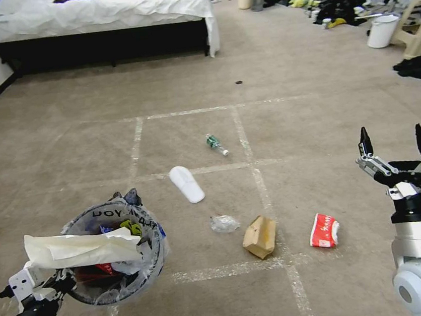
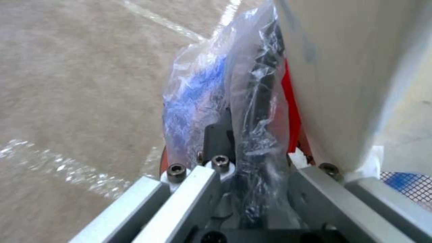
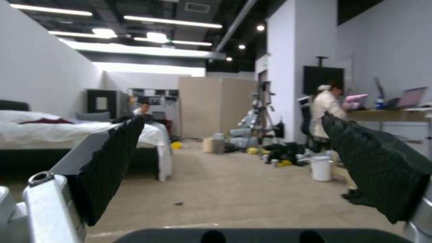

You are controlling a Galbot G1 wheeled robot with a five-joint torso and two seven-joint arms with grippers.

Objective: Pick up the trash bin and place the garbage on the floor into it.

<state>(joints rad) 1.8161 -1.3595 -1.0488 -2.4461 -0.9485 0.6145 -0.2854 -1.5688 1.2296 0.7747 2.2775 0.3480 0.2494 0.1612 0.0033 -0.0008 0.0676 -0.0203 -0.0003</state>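
- the left tool is clamped on the near rim of the bin, holding it off the carpet at about 8 o'clock in the head view; the left wrist view shows its fingers pinching the blue rim and the clear liner.
- the bin already carries a cream paper sheet draped across its mouth, with red scraps below.
- the right tool hangs at about 4 o'clock, well above the floor, fingers spread wide and pointing up and forward, gripping nothing.
- garbage on the floor: a red wrapper lies nearest the right tool, at roughly its 8 o'clock and lower; a folded brown bag sits just beside the wrapper toward the bin; a crumpled clear scrap lies next; a white sole and a small bottle lie farther out toward 12 o'clock.
- the step in hand looks like reaching for the next piece, likely the red wrapper.
- to do it well: tip the right tool downward before descending, keep the fingers spread wider than the wrapper, close across its crumpled middle, and press lightly into the carpet so the thin edge is not missed.
- keep the bin level and still; the draped sheet partly covers the mouth, so drop new pieces toward the open far side.
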